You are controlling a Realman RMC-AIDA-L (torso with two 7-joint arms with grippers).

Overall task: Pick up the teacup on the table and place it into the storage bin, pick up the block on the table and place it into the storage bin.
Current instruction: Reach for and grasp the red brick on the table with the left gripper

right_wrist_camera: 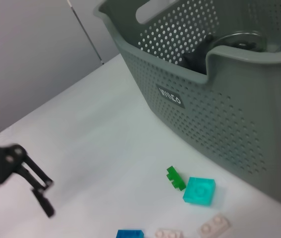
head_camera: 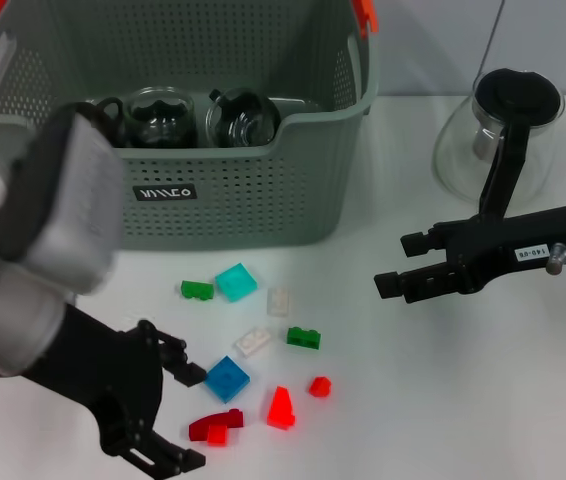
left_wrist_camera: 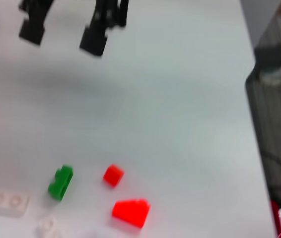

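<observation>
Head view: bin [head_camera: 263, 200] at desk [head_camera: 383, 400] rear, glass teacups [head_camera: 163, 118] already inside; blocks scattered in front. Left pincer [head_camera: 168, 415] spread, just beside blue block [head_camera: 227, 379]; right pincer [head_camera: 403, 265] spread, empty, near teapot [head_camera: 503, 130]. Left wrist view: red wedge [left_wrist_camera: 130, 213], light, stiff, slick; pinch flat sides. Right wrist view: bin wall [right_wrist_camera: 220, 114], teal block [right_wrist_camera: 200, 191] near it.

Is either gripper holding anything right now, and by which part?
Nothing is held. The left gripper hangs open above the blocks; the right gripper is open and empty.
</observation>
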